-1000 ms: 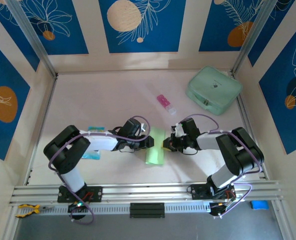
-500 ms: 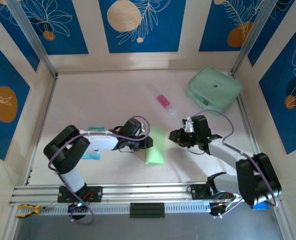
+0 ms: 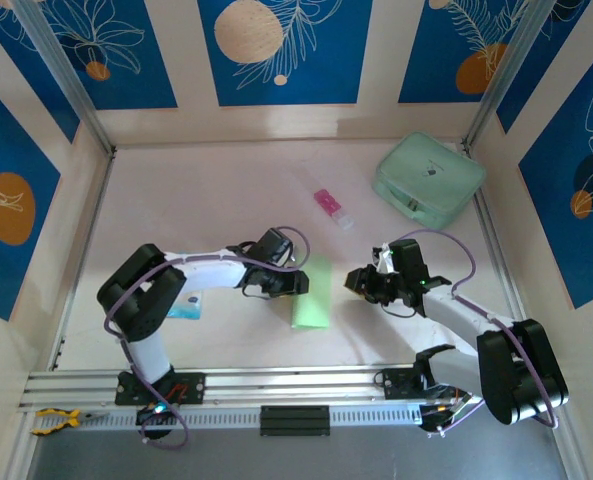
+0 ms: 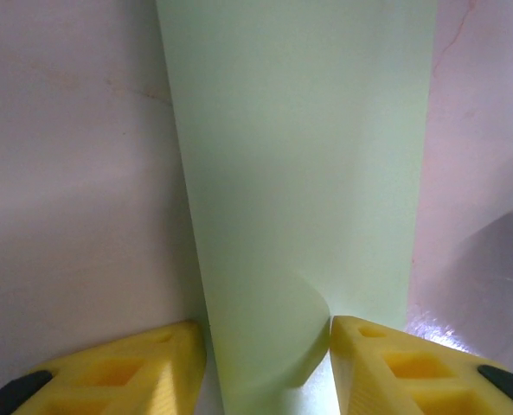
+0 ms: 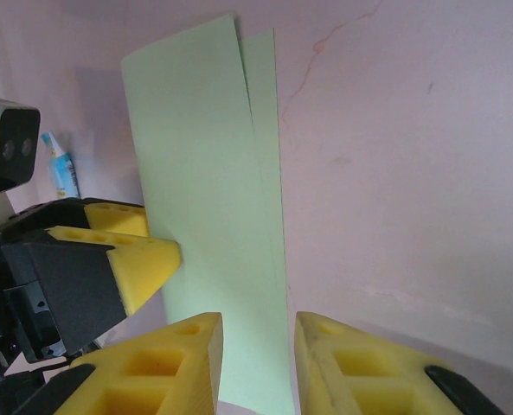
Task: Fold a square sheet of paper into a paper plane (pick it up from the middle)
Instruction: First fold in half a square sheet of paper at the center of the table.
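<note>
Lime-green square sheet of paper [image 3: 312, 292], doubled into a strip, lay with its edge inside the half-open left gripper [image 4: 267, 337] and just ahead of the narrowly parted, empty right gripper [image 5: 258, 324]. Centre fold seemed in hand; next, the raised flap wanted pressing flat.

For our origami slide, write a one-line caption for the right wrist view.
Folded lime-green paper on the table, left gripper at its edge, right gripper open nearby.
</note>
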{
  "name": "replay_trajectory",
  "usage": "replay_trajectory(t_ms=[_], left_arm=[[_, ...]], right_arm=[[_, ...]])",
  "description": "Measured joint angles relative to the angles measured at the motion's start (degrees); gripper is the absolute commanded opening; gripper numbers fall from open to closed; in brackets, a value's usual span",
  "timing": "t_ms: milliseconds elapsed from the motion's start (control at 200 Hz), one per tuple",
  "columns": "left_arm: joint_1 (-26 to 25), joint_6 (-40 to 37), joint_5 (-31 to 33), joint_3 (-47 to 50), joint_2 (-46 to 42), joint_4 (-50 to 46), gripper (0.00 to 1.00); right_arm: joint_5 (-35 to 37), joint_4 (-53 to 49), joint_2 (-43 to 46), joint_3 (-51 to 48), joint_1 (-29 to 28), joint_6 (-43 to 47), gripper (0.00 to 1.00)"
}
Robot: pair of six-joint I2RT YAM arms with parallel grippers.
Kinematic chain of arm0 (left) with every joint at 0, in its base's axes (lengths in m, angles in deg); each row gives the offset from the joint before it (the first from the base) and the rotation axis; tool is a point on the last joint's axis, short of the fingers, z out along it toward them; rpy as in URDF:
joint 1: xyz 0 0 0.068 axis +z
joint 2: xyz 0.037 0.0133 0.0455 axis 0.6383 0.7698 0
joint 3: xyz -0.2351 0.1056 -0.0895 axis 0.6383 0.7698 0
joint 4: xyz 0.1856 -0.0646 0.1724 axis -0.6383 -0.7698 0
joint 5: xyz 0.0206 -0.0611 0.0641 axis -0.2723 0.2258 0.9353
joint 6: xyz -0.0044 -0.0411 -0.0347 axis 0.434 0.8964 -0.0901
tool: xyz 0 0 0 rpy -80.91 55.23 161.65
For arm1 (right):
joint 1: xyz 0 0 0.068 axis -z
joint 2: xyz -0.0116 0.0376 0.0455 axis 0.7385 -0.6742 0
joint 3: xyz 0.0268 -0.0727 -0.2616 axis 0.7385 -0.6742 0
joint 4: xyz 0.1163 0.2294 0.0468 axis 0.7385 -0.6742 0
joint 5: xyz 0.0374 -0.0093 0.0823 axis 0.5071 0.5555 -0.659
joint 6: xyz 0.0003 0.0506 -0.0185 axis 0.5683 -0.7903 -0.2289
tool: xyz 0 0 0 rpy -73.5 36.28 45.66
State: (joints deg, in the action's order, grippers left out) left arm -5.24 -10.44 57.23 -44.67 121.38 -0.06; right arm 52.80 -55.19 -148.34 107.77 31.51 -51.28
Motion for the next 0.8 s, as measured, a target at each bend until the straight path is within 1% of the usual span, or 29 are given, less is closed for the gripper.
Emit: replay_trajectory(t_ms=[465, 595, 800], left_arm=[[0.0, -7.1, -1.03, -6.62, 3.41, -9.27, 0.49], [0.0, -8.0, -1.01, -8.41, 4.33, -11.72, 0.5], [-0.17, -8.2, -0.57, -9.22, 4.72, -12.79, 0.53]], right_arm=[[0.0, -0.07, 0.0, -0.17, 0.0, -0.02, 0.3], [0.0, 0.0, 0.0, -0.46, 0.0, -0.02, 0.3], [0.0, -0.07, 0.0, -0.87, 0.0, -0.26, 0.3]])
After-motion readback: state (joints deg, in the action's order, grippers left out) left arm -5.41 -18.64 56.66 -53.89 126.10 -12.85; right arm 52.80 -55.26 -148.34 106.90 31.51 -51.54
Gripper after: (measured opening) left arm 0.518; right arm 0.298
